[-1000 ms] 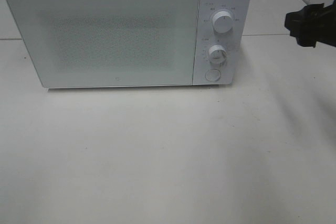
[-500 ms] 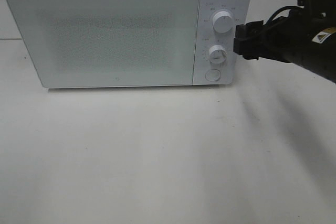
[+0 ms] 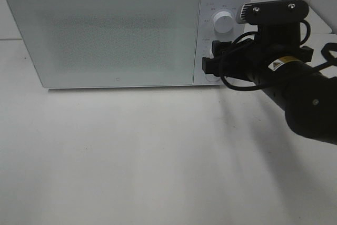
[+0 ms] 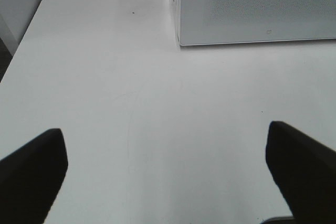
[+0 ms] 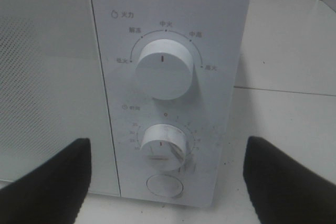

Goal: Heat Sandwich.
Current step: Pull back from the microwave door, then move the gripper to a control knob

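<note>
The sandwich is not in view. A white microwave (image 3: 105,30) stands at the back of the table with its door shut; its lower front corner shows in the left wrist view (image 4: 257,9). My right gripper (image 3: 210,62) is open and empty, close in front of the control panel, level with the timer knob (image 5: 164,148) and the round button (image 5: 164,185). In the right wrist view the right gripper (image 5: 168,182) has one dark finger on each side of the panel. The power knob (image 3: 224,23) is above it. My left gripper (image 4: 168,177) is open and empty over bare table.
The white table (image 3: 131,156) stretches in front of the microwave. Its left edge shows in the left wrist view (image 4: 21,51). A seam between two tabletops runs behind the microwave's right side (image 3: 274,34).
My right arm has come in from the far right edge and moved left and down to the front of the microwave's control panel. The microwave has not moved.
</note>
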You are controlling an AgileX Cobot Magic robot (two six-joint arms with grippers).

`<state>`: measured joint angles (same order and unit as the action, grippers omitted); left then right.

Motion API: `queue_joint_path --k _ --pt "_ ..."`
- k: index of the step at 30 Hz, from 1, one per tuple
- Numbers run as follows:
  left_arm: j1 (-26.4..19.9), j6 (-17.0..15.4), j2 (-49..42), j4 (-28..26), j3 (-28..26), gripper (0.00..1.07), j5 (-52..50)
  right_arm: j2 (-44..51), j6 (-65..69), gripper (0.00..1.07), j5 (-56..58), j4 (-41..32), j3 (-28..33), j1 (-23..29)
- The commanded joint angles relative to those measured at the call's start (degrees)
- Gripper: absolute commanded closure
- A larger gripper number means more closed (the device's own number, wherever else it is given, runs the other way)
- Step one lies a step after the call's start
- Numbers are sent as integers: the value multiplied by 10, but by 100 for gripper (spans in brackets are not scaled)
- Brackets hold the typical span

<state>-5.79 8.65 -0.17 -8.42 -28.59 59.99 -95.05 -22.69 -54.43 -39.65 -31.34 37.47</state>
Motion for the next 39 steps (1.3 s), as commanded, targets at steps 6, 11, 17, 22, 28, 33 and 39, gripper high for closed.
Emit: queue_joint_path --k 6,11,17,22,28,33,39 --pt "-2 -3 -15 -2 2 9 -5 -45 40 31 -58 -11 -1 13" --pt "-2 -2 -15 -2 2 9 -5 -80 57 31 -103 -11 -1 13" --pt "-2 -2 -15 -2 2 9 -5 -107 84 31 -140 -10 -1 13" --pt "-2 -2 -15 -2 2 9 -5 -133 85 31 -147 -5 -21 12" --pt "-2 -2 -15 -2 2 9 -5 -153 85 31 -138 9 -50 11" --pt "-2 -2 -15 -2 2 9 -5 -182 88 31 -132 19 -81 5" --pt "-2 -2 -15 -2 2 9 -5 -204 103 31 -119 32 -106 -14"
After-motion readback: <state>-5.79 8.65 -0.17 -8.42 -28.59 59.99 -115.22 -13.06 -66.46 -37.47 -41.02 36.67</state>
